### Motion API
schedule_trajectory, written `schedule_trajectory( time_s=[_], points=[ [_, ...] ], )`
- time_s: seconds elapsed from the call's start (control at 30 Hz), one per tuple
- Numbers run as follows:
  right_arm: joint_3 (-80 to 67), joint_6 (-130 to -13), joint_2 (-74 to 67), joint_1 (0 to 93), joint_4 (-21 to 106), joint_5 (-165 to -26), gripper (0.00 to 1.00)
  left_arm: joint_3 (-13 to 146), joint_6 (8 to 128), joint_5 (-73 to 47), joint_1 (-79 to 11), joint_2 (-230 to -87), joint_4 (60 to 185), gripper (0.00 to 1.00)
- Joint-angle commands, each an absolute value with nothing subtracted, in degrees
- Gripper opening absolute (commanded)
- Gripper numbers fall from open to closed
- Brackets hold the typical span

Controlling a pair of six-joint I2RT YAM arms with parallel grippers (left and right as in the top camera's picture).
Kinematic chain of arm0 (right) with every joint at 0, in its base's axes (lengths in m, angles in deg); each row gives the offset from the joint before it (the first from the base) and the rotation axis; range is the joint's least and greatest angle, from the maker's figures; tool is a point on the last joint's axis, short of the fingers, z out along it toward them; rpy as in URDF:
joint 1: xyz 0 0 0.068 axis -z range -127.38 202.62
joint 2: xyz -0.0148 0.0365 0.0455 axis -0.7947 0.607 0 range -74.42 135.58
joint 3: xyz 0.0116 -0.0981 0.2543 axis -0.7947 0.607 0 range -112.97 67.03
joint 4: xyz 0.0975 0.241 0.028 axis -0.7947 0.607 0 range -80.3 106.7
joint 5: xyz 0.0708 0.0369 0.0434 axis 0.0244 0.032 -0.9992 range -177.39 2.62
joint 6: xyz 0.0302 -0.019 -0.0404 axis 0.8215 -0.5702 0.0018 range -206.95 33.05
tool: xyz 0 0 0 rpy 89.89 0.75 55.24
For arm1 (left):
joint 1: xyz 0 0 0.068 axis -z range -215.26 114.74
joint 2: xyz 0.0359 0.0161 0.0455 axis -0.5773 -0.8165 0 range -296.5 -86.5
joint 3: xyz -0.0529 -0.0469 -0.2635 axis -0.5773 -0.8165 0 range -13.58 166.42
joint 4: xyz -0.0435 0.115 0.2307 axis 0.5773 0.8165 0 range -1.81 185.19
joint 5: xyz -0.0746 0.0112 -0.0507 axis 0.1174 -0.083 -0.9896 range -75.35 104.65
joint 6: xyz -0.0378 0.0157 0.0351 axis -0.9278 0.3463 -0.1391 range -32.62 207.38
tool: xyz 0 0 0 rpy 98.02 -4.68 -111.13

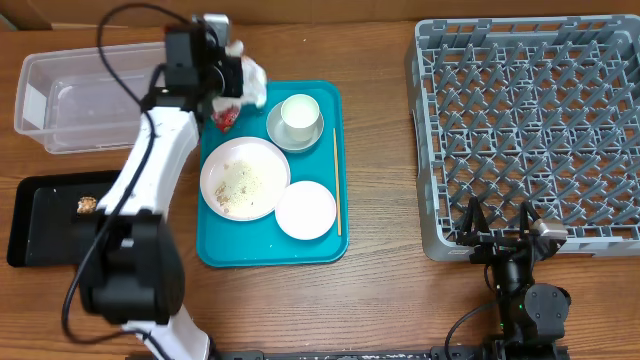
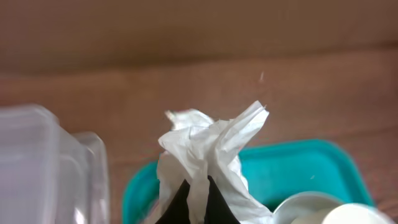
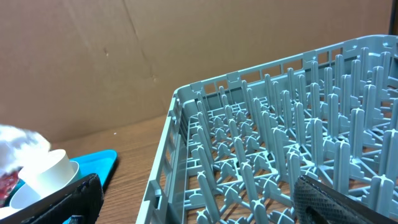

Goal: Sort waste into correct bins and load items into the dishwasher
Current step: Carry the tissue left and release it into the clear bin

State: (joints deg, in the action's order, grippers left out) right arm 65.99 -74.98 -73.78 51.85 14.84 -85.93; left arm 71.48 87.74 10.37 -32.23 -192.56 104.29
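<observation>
My left gripper [image 1: 238, 84] is shut on a crumpled white napkin [image 2: 208, 149], pinched between its dark fingertips [image 2: 221, 208] over the far left corner of the teal tray [image 1: 325, 250], beside the clear tub [image 1: 70, 100]. A red wrapper [image 1: 228, 120] lies just below it. On the tray sit a large plate [image 1: 245, 178] with pale crumbs, a smaller plate [image 1: 305, 210] and a bowl [image 1: 282, 130] with a cup [image 1: 299, 113] in it. My right gripper [image 1: 500, 225] stands open at the near edge of the grey dish rack [image 1: 530, 130], holding nothing.
A black tray [image 1: 50, 225] at the left holds a small brown scrap [image 1: 87, 205]. A thin wooden stick [image 1: 336, 180] lies along the teal tray's right side. The right wrist view shows the rack's pegs [image 3: 280, 143] and the cup [image 3: 46, 171] off to the left.
</observation>
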Motion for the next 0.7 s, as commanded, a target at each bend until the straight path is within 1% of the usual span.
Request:
schedule_trajectory(
  time_s=[0.0,0.17,0.4,0.57,0.67],
  points=[
    [66.58,-75.37,-74.26,52.04,14.41,-86.22,1.0,72.9,87.17,15.31,-32.08,-188.93,104.2,0.04],
    [66.58,-75.39,-74.26,52.04,14.41,-86.19,1.0,72.9,86.82,22.22,-33.52,-188.25,103.72,0.04],
    [66.58,-75.39,-74.26,52.04,14.41,-86.19,1.0,72.92,79.19,22.48,-36.69,-188.25,101.07,0.04],
    [66.58,-75.37,-74.26,52.04,14.41,-86.22,1.0,72.9,78.32,22.92,-39.27,-188.25,98.14,0.04],
    [66.58,-75.37,-74.26,52.04,14.41,-86.22,1.0,72.9,77.9,26.33,-41.85,-188.32,97.55,0.04]
  ],
)
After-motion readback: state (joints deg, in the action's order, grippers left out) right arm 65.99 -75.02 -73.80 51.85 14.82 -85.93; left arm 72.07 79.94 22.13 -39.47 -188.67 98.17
